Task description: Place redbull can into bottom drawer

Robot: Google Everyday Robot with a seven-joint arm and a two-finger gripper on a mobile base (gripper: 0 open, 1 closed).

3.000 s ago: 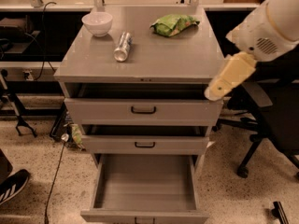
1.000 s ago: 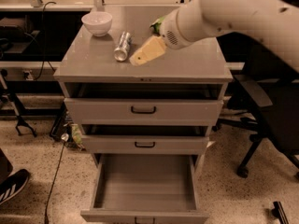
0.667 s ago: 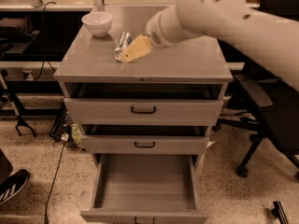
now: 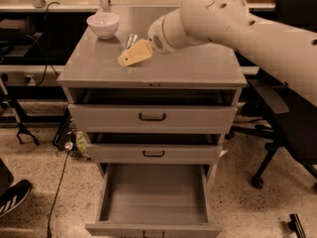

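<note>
Up on the grey cabinet top (image 4: pixel 188 66) the redbull can (image 4: pixel 131 39) lies toward the back left. Only its shiny upper part shows, because the gripper (image 4: pixel 133 54) sits right in front of it, at or just over its near end. Whether the gripper touches the can I cannot tell, nor whether it is spread or pressed together; from where I stand it reads as one tan wedge pointing down and to the left. The big white arm (image 4: pixel 237 19) behind it reaches in from the right and hides much of the back right of the top. Just left of the can, near the back left corner, stands a white bowl (image 4: pixel 103 25), apart from both can and gripper.

Below the top, the top drawer (image 4: pixel 152 117) and the middle drawer (image 4: pixel 153 152) each stand open a crack, with a dark gap above their fronts. The bottom drawer (image 4: pixel 153 195) is pulled well out, its plain grey inside bare, well below the can.

To the right of the cabinet a dark office chair (image 4: pixel 285 128) stands on the speckled floor (image 4: pixel 39 167). On the left a thin cable (image 4: pixel 58 182) trails across the floor, and a dark shoe (image 4: pixel 12 198) shows at the lower left edge.
</note>
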